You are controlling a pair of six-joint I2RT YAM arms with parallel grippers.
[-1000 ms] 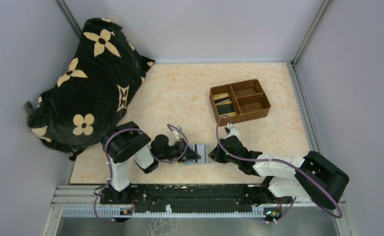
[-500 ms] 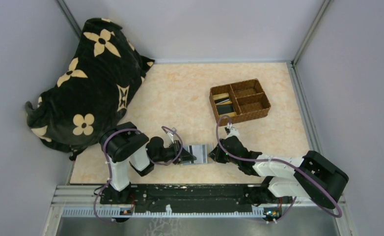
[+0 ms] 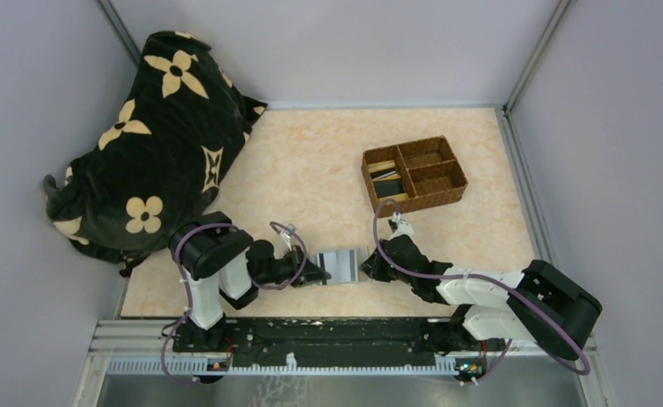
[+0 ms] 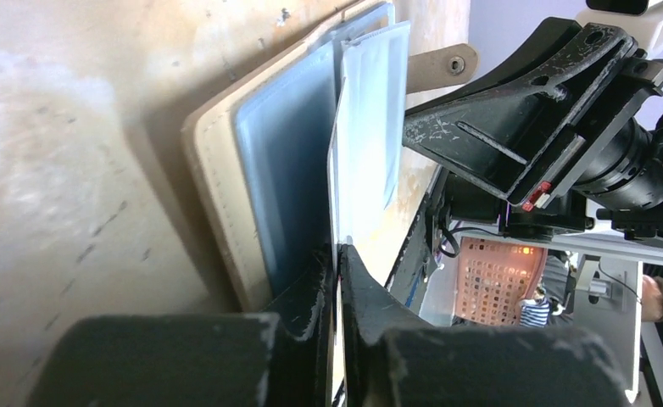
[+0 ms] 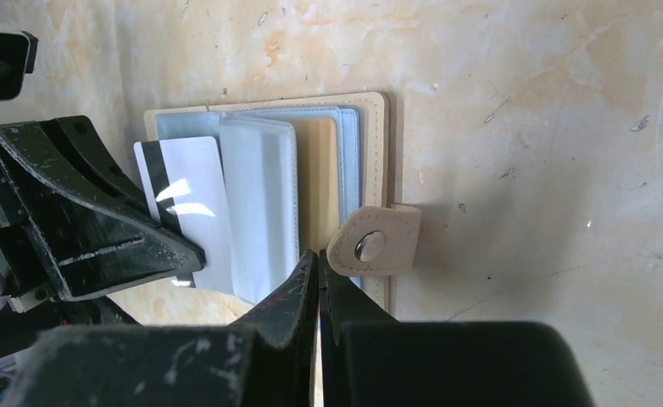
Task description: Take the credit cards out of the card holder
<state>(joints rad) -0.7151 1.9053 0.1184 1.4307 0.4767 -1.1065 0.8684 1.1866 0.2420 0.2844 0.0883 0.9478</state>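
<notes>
The card holder point(image 3: 342, 262) lies open on the table near the front edge, cream outside point(image 5: 370, 127) and pale blue sleeves inside point(image 4: 286, 170). My left gripper point(image 3: 314, 273) is shut on a white credit card point(image 5: 188, 199) with a dark stripe. The card sticks out of the holder's left side and shows edge-on in the left wrist view point(image 4: 338, 195). My right gripper point(image 3: 367, 270) is shut on the holder's right edge point(image 5: 318, 254), next to the snap tab point(image 5: 372, 246). A tan card point(image 5: 318, 178) sits in a sleeve.
A brown woven tray point(image 3: 447, 197) stands at the back right, with cards in its left compartment point(image 3: 385, 178). A black cushion with cream flowers point(image 3: 150, 144) fills the back left. Grey walls enclose the table.
My left gripper has moved left and back toward its base, drawing the white card out of the holder. The right gripper has stayed in place on the holder.
</notes>
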